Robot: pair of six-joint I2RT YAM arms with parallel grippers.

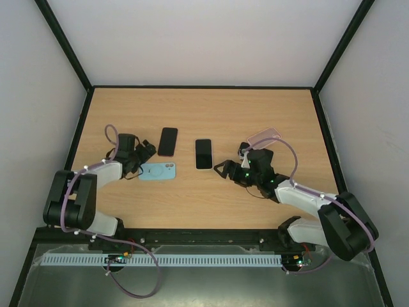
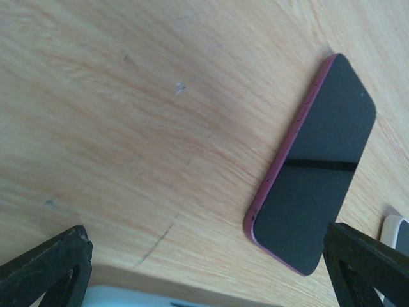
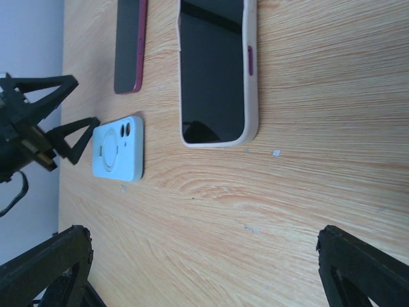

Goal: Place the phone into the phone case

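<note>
Top external view: nothing's done yet, red phone (image 1: pixel 167 141) lies bare on the tabletop (image 1: pixel 192 204) left of centre, blue case (image 1: pixel 156 171) just below it, both arms' jaws wide open and empty.

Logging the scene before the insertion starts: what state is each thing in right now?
dark red phone: flat on the table, screen up and dark.
white-cased phone: in its case, screen up.
light blue case: flat, back side up.
pink case: flat, partly hidden by the right arm.
left gripper: open, holding nothing.
right gripper: open, holding nothing.
</note>
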